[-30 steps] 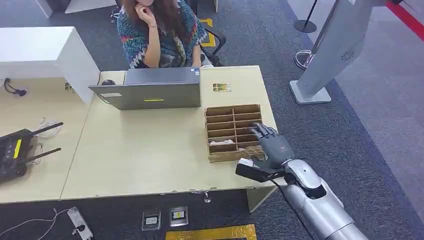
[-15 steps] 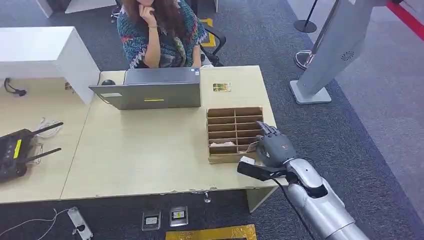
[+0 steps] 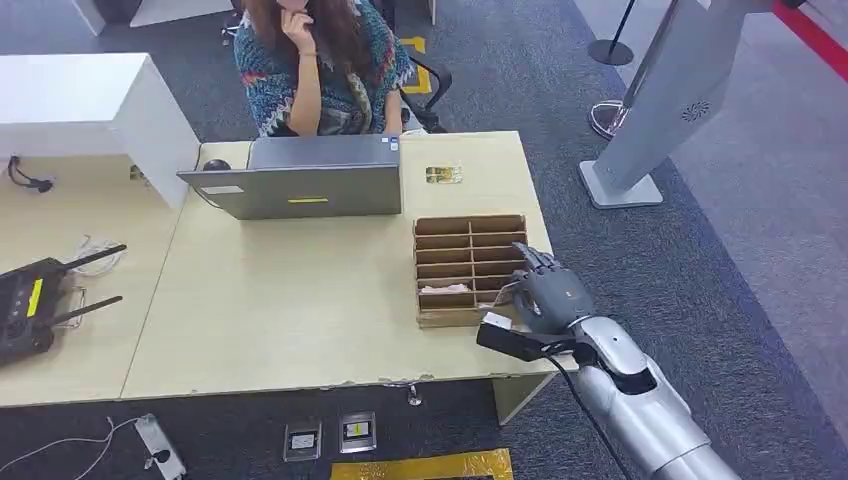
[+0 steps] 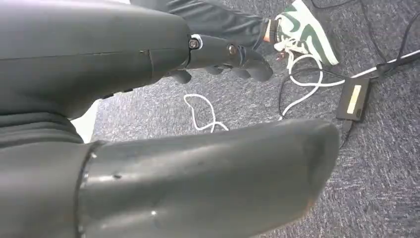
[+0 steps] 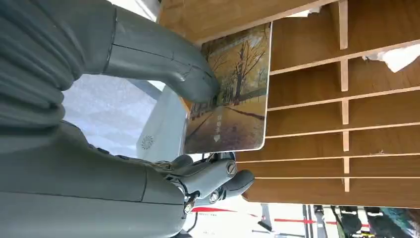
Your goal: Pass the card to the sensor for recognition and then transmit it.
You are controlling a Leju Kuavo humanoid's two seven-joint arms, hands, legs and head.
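Observation:
In the right wrist view a card (image 5: 233,94) printed with an autumn tree scene is pinched between the thumb and fingers of my right hand (image 5: 124,168). It hangs just above the slots of a wooden divider box (image 5: 346,124). From the head view, my right hand (image 3: 548,295) hovers over the near right corner of that box (image 3: 468,262), and the card shows as a pale sliver by the fingers. A second card (image 3: 443,175) lies flat on the table behind the box. My left hand (image 4: 233,54) hangs over the carpet, holding nothing, thumb apart from the fingers.
A person sits behind an open laptop (image 3: 305,185) at the far side of the table (image 3: 300,300). A white slanted pillar (image 3: 660,100) stands on the carpet to the right. A black router (image 3: 30,300) sits on the left table. White paper (image 3: 440,288) lies in one slot.
My right hand has drawn back slightly toward the table's near right corner with the card in it. Over the last half second it has barely moved.

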